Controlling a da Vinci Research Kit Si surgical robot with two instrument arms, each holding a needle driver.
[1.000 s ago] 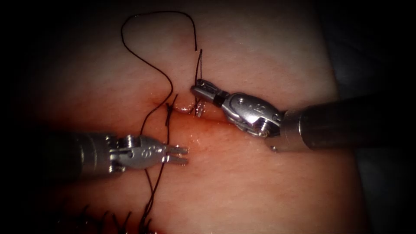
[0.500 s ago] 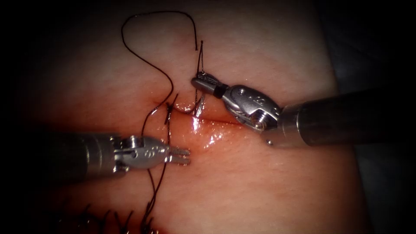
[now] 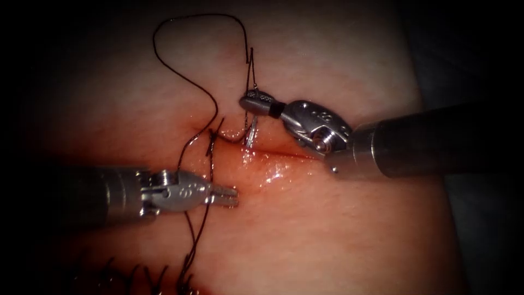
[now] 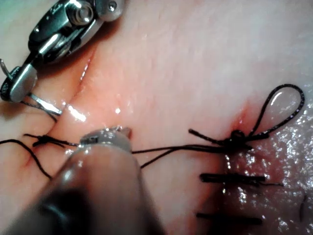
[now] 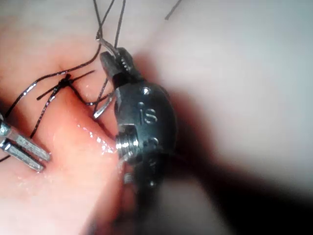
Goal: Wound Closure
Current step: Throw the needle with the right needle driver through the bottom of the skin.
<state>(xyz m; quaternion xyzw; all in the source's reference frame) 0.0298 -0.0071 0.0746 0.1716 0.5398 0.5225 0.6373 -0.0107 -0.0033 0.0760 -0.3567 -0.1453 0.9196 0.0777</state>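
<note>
The right tool's (image 3: 252, 99) fingers are closed on the needle (image 3: 251, 131) near its rear end, where the thread (image 3: 185, 82) joins it. The needle curves down from those fingers toward the cut (image 3: 273, 153); its bright tip shows at the cut's upper lip, and whether the tip is buried in the tissue (image 3: 327, 229) cannot be told. The same grip shows in the right wrist view, with the tool (image 5: 115, 61) clamped on the needle (image 5: 100, 107), and in the left wrist view, where the tool (image 4: 14, 85) stands over the needle (image 4: 46, 104).

The left tool (image 3: 229, 195) lies below the cut, well apart from the needle. Its fingers (image 3: 225, 190) are slightly parted and hold nothing. Thread crosses beside them without being gripped.

From the needle, the thread rises away from the cut, loops wide and runs past a knot (image 3: 213, 136) at the cut's left end and on under the left tool. Red fluid (image 3: 273, 172) glistens just below the cut. More dark stitches (image 4: 230, 178) lie beyond the left tool (image 4: 105, 139).
</note>
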